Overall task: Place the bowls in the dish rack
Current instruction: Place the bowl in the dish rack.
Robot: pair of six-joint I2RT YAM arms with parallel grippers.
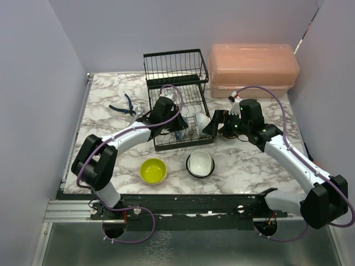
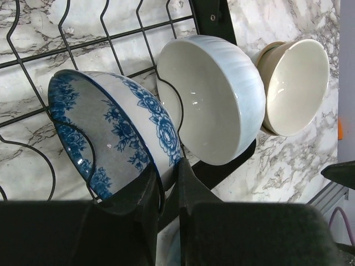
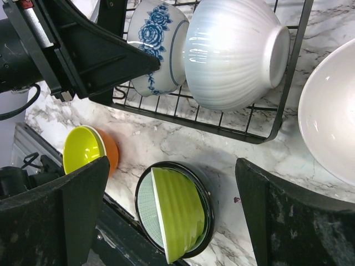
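The left claw (image 2: 168,178) pinches the rim of the blue bowl (image 2: 105,138), probably seating it in the rack (image 2: 215,19) ahead, while the right claw (image 3: 172,163) is wide open.

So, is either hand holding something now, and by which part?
The left hand pinches the blue-patterned bowl by its rim, while the bowl stands in the dish rack. The right hand is open and holds nothing.

In the dish rack (image 1: 176,66), one bowl (image 2: 111,138) stands beside a second bowl (image 2: 216,100).
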